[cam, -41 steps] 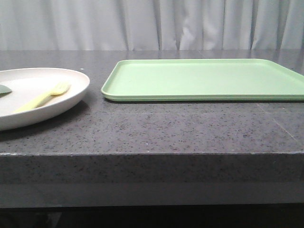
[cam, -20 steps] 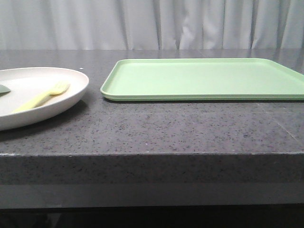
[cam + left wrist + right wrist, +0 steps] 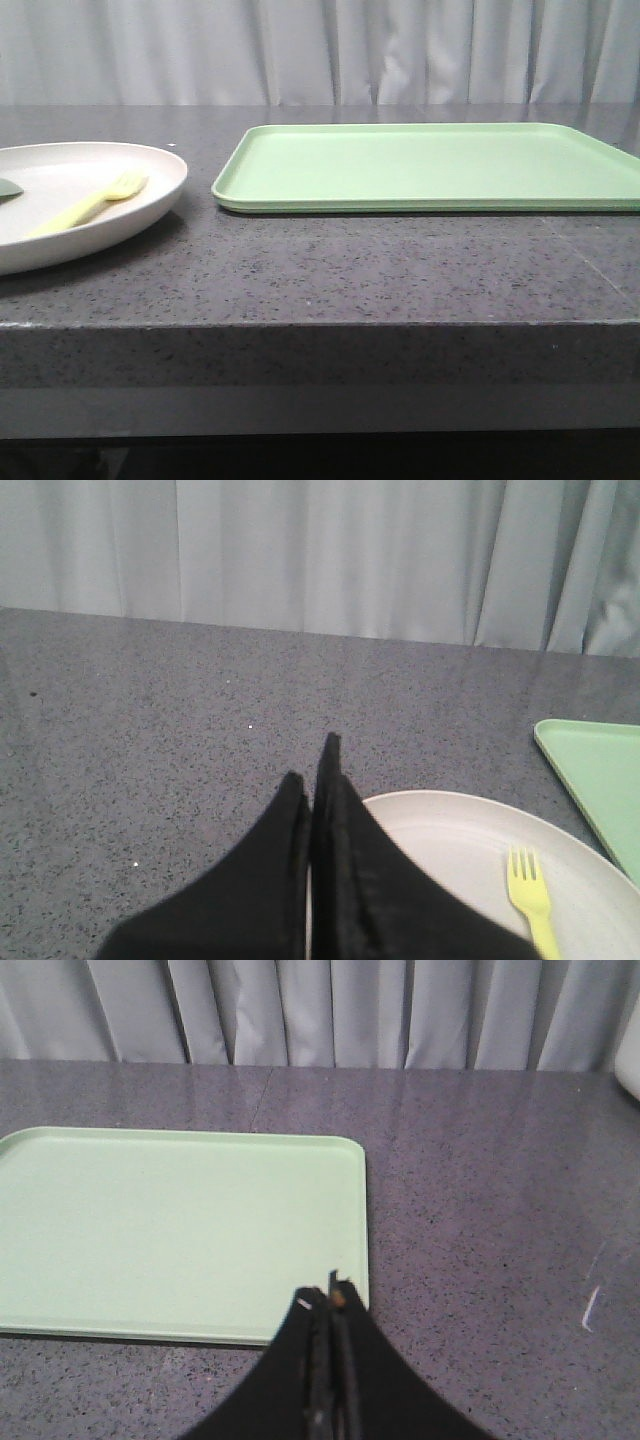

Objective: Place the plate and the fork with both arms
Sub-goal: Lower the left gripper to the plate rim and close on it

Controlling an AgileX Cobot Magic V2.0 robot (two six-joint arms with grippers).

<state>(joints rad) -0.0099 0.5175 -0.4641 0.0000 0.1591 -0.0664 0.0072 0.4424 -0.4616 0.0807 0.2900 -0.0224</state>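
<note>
The cream plate (image 3: pixel 150 190) lies on the dark table at the far left of the front view, partly cut off. The pale yellow fork (image 3: pixel 92 205) lies in it, tines toward the tray. The left wrist view shows the plate (image 3: pixel 450 840) and the fork (image 3: pixel 530 890) as well. My left gripper (image 3: pixel 312 770) is shut and empty, over the plate's rim. My right gripper (image 3: pixel 328 1295) is shut and empty, over the near corner of the light green tray (image 3: pixel 150 1220). Neither gripper shows in the front view.
The rectangular light green tray (image 3: pixel 430 165) lies at the middle and right of the dark speckled table (image 3: pixel 320 270). A small teal-green piece (image 3: pixel 8 187) sits in the plate at the frame's left edge. A grey curtain hangs behind the table.
</note>
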